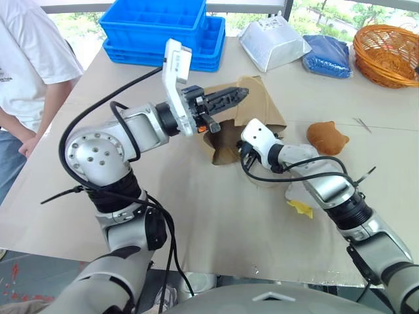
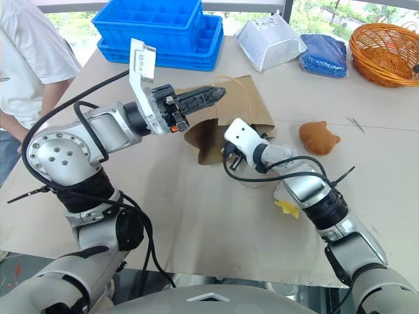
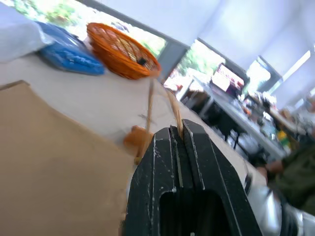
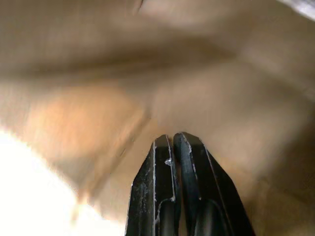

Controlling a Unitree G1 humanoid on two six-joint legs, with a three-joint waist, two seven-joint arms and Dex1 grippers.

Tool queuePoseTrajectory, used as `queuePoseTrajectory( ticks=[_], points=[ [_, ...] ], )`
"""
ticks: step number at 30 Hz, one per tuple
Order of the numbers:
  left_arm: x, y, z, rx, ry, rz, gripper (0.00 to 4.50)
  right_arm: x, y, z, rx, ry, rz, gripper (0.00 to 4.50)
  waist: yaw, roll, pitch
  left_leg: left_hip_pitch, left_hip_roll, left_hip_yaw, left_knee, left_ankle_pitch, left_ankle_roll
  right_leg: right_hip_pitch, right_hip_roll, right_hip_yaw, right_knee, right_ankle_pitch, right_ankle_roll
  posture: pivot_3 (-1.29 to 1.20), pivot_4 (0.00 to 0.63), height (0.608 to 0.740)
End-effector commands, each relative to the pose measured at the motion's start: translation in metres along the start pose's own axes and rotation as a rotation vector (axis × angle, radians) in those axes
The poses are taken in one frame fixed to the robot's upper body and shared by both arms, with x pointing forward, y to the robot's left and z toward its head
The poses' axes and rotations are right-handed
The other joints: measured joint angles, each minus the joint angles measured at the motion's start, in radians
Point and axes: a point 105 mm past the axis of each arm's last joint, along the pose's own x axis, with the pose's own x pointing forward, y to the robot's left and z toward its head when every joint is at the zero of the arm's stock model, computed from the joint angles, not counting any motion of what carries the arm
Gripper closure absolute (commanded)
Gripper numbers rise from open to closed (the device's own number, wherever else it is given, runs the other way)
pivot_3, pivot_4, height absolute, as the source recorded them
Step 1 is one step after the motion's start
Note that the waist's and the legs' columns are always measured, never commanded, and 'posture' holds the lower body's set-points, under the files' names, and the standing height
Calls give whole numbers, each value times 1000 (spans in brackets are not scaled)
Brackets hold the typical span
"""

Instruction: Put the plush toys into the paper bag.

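Note:
The brown paper bag (image 1: 262,104) lies on the table with its mouth facing me and lifted. My left gripper (image 3: 179,127) is shut on its tan cord handle (image 3: 150,110), holding the upper edge up. My right gripper (image 4: 172,138) is shut with nothing in it and reaches into the bag's mouth, with brown paper all around its fingers. The brown furry toy (image 1: 327,137) sits on the table to the right of the bag. The white toy's yellow feet (image 1: 301,208) stick out from under my right forearm, and the rest of it is mostly hidden.
Stacked blue crates (image 1: 163,29) stand at the back, with a white plastic bag (image 1: 272,42), a blue bag (image 1: 327,55) and an orange wicker basket (image 1: 389,55) to their right. A person in a white shirt (image 1: 26,65) stands at the table's left edge.

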Motion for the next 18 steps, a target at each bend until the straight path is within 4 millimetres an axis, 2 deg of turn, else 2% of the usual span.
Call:
queuePoseTrajectory(
  ticks=[1,5,8,11,13,15,18],
  points=[
    [-12,0,18,-29,-117,15,4500,2,8,2,-155,-71,62,4473,-1,0,0,0,0,0,0,0,0,0,0,0,0,0,0,0,150,740],
    [-20,5,33,-94,-216,51,4500,3,14,-10,-249,-66,105,4473,-3,0,0,1,0,0,0,1,-1,0,0,0,1,0,0,0,150,740],
    [-26,6,48,-162,-308,65,4500,5,10,-22,-346,-38,111,4473,-3,0,0,1,0,0,0,1,-2,0,0,1,1,0,0,0,150,740],
    [-29,0,49,-167,-291,67,4500,3,6,-21,-404,-49,116,4473,-5,0,0,2,0,0,0,1,-2,0,0,1,1,0,0,0,150,740],
    [-29,-11,49,-172,-267,27,4500,1,2,-17,-440,-73,112,4473,-4,0,0,2,0,0,0,1,-2,0,0,1,1,0,0,0,150,740],
    [-31,-20,44,-153,-219,13,4500,-4,-1,-4,-452,-141,113,4473,-4,0,0,2,0,0,0,1,-2,0,0,1,1,0,0,0,150,740],
    [-36,-16,34,-136,-157,70,4500,-13,-6,15,-433,-230,128,4473,-3,0,0,2,0,0,0,1,-2,0,0,1,1,0,0,0,150,740]
  ],
)
